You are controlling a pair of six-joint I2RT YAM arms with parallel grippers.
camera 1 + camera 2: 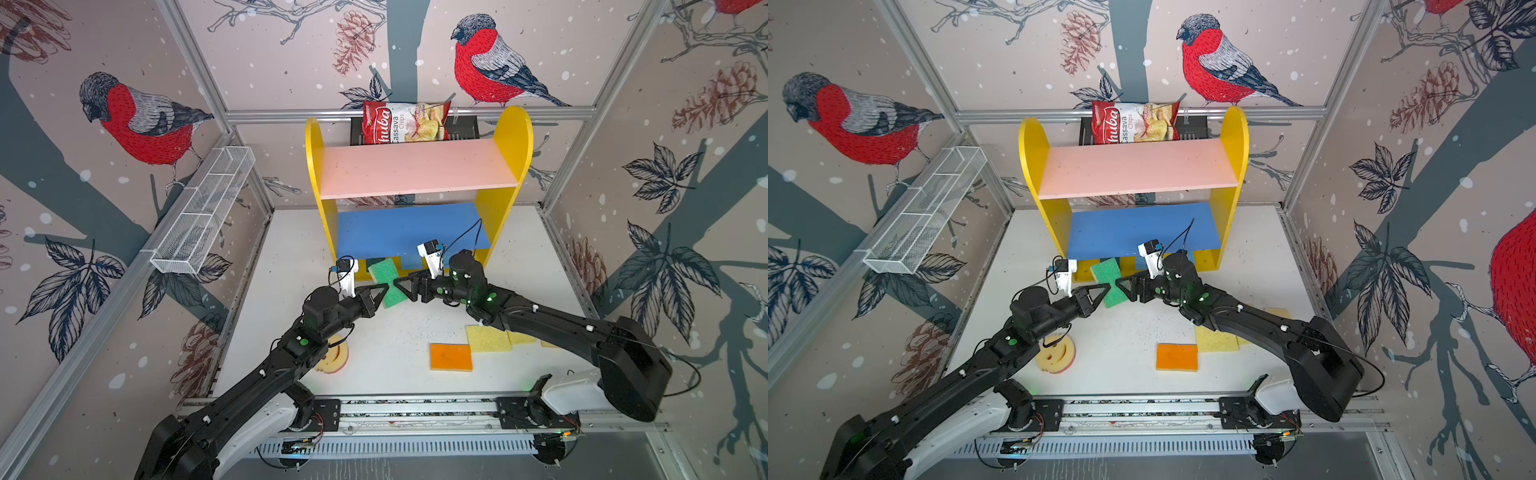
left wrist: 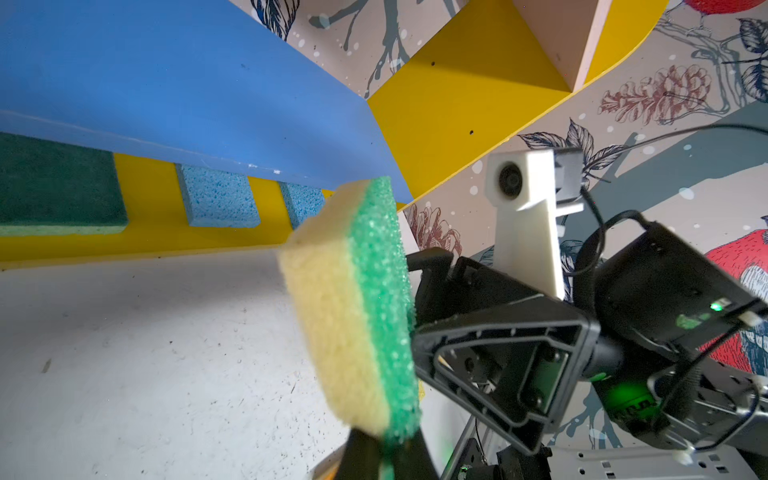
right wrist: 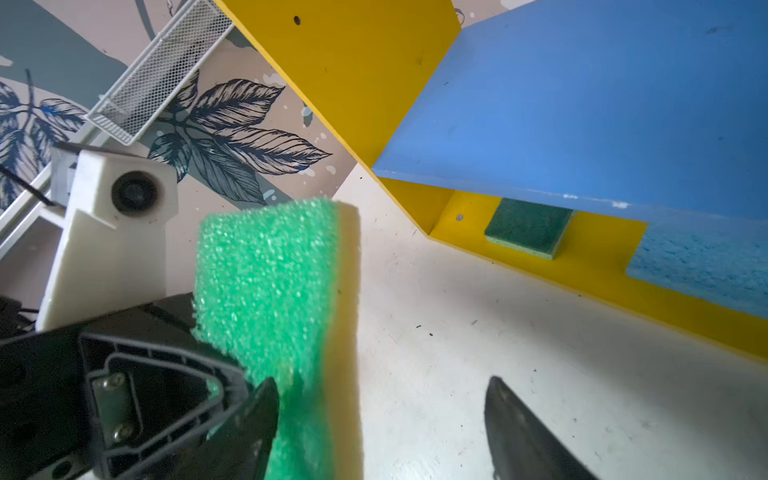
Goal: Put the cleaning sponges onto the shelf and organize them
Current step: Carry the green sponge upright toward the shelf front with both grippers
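A green-and-yellow sponge (image 1: 385, 283) (image 1: 1108, 283) hangs on edge just in front of the shelf's yellow base (image 1: 362, 269). My left gripper (image 1: 379, 292) (image 2: 384, 446) is shut on its lower end (image 2: 357, 307). My right gripper (image 1: 398, 284) (image 3: 380, 399) stands open beside the sponge's other end (image 3: 270, 282), one finger against the green face. On the base under the blue board (image 1: 407, 228) lie a dark green sponge (image 2: 58, 183) and two light blue ones (image 2: 218, 199). On the table lie orange (image 1: 451, 357), yellow (image 1: 488, 338), tan (image 1: 1277, 312) and round smiley (image 1: 1056, 355) sponges.
The pink top board (image 1: 415, 170) is bare. A red-white chips bag (image 1: 403, 122) sits in a black basket (image 1: 465, 129) behind the shelf. A white wire basket (image 1: 203, 212) hangs on the left wall. The right arm lies over part of the yellow sponge.
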